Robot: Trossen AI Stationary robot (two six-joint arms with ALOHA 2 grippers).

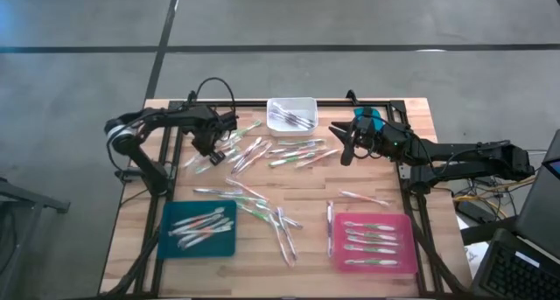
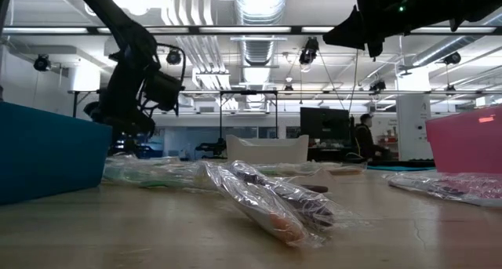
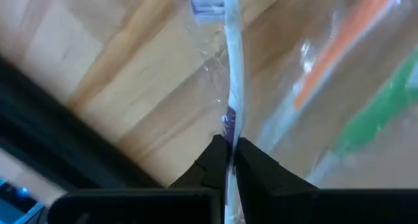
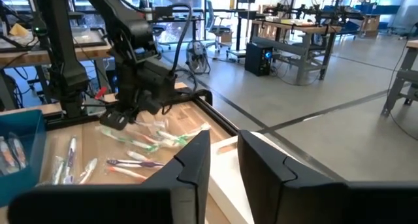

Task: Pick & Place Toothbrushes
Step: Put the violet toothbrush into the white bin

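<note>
Clear-wrapped toothbrushes [image 1: 262, 173] with green, pink and orange accents lie scattered flat across the wooden table [image 1: 411, 116]; others rest in 3 trays, teal, pink and white.

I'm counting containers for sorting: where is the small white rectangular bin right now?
In the high view, the small white rectangular bin sits at the table's far edge, centred between both arms, toothbrushes inside.

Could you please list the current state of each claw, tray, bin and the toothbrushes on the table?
Left claw: shut on a purple-white toothbrush.
Right claw: open, empty, near the white bin.
White bin: upright, a few toothbrushes inside.
Teal tray: flat, several toothbrushes inside.
Pink tray: flat, toothbrushes in rows.
Loose toothbrushes: wrapped, scattered on the table.
</note>
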